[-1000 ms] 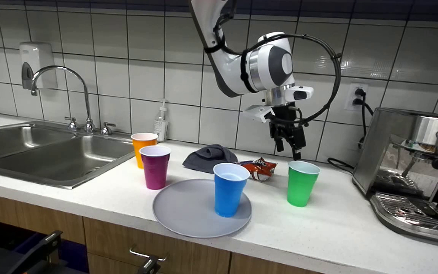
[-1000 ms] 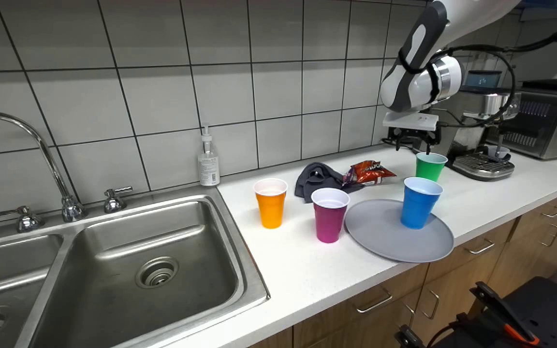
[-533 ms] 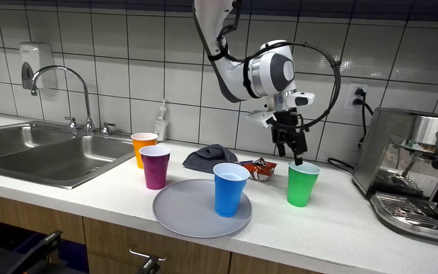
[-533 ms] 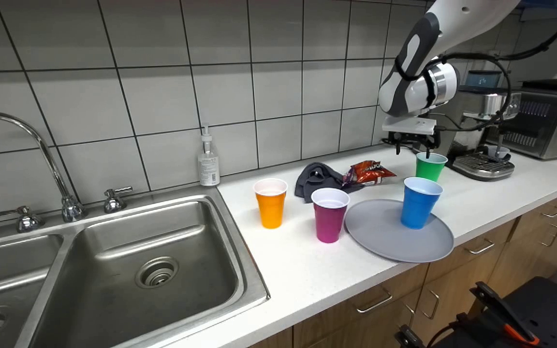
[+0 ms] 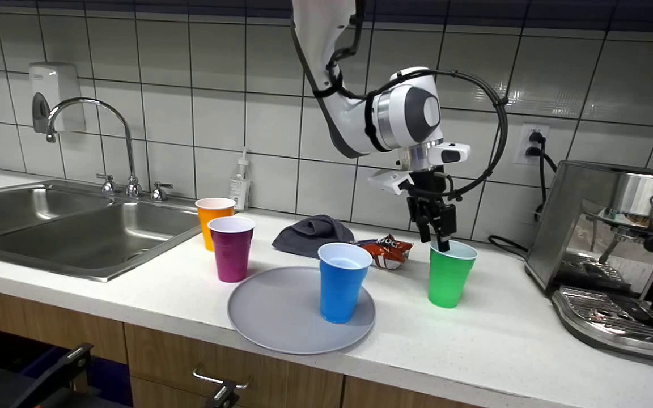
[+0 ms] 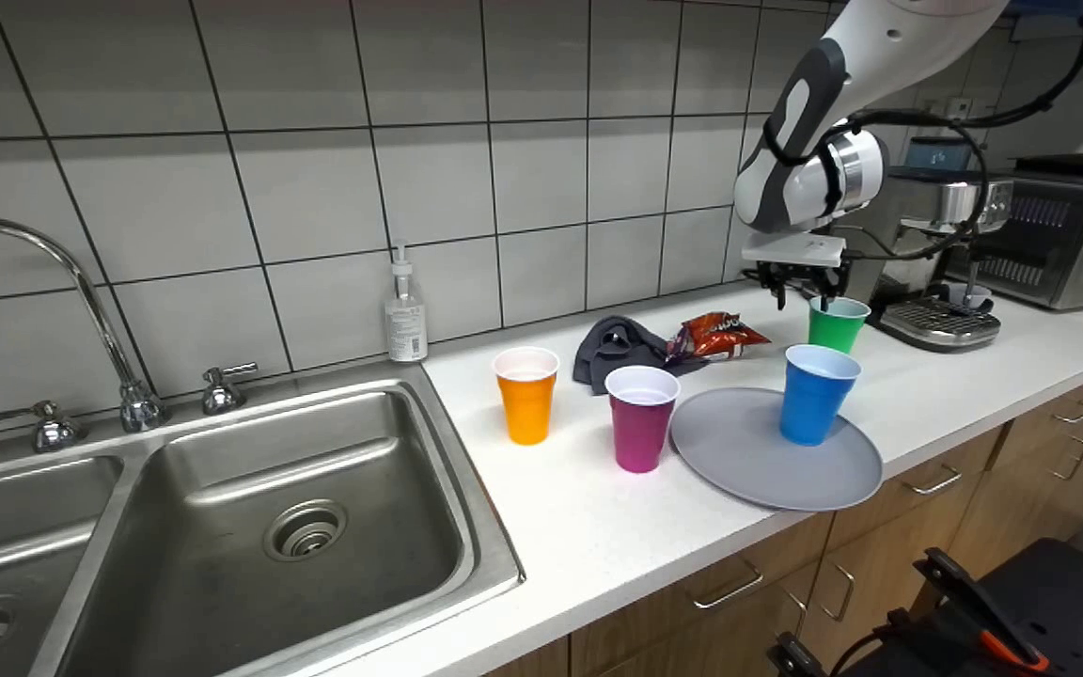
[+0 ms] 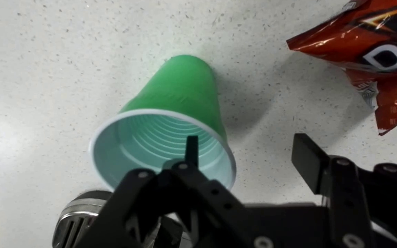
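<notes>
A green cup [image 5: 450, 280] stands upright on the white counter, seen in both exterior views. My gripper [image 5: 435, 240] points down at its rim with the jaws apart. In the wrist view the gripper [image 7: 247, 151] has one finger [image 7: 192, 148] over or just inside the cup's mouth. The opposite finger [image 7: 307, 162] is outside, on the side of the red chip bag [image 7: 391, 51]. The near wall of the green cup [image 7: 188, 82] lies between them, and I see neither finger pressing on it. Part of the rim is hidden behind the gripper.
A blue cup [image 5: 340, 289] stands on a grey plate [image 5: 275, 311]. Purple [image 6: 640, 432] and orange [image 6: 527, 409] cups stand nearer the sink [image 6: 494, 555]. A dark cloth [image 5: 304, 241] lies beside the chip bag. The coffee machine [image 5: 570, 226] is close to the green cup, the tiled wall behind.
My gripper has come down to the green cup's rim, one fingertip now at its mouth. The jaws have drawn somewhat closer together. The cups and the bag have stayed put.
</notes>
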Motion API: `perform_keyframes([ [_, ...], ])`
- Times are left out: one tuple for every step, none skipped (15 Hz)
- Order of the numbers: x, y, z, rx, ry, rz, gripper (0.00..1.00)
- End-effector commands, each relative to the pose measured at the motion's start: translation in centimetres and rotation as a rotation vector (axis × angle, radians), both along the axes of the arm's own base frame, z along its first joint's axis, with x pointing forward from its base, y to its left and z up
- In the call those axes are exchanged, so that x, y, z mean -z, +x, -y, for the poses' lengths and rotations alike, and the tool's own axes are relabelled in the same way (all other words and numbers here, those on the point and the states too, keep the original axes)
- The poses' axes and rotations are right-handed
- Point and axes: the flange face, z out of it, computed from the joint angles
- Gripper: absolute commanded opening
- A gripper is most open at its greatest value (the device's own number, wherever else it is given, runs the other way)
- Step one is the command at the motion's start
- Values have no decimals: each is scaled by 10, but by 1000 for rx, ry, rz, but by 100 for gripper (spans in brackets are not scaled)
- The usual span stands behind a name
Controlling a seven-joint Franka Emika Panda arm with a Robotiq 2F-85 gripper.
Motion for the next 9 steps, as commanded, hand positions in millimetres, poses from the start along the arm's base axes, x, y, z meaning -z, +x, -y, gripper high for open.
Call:
perform_keyframes([
  [-4, 2, 10, 17, 6, -11, 40],
  [-4, 1, 11, 19, 5, -12, 34],
  [-5, -1, 12, 21, 4, -12, 25],
  [-6, -1, 12, 22, 3, -11, 19],
  [-7, -3, 13, 24, 2, -10, 10],
  [-8, -3, 14, 26, 1, -9, 3],
  [-9, -5, 15, 30, -1, -6, 0],
  [-10, -6, 15, 31, -2, -6, 0],
  [-12, -7, 16, 33, -4, -3, 0],
])
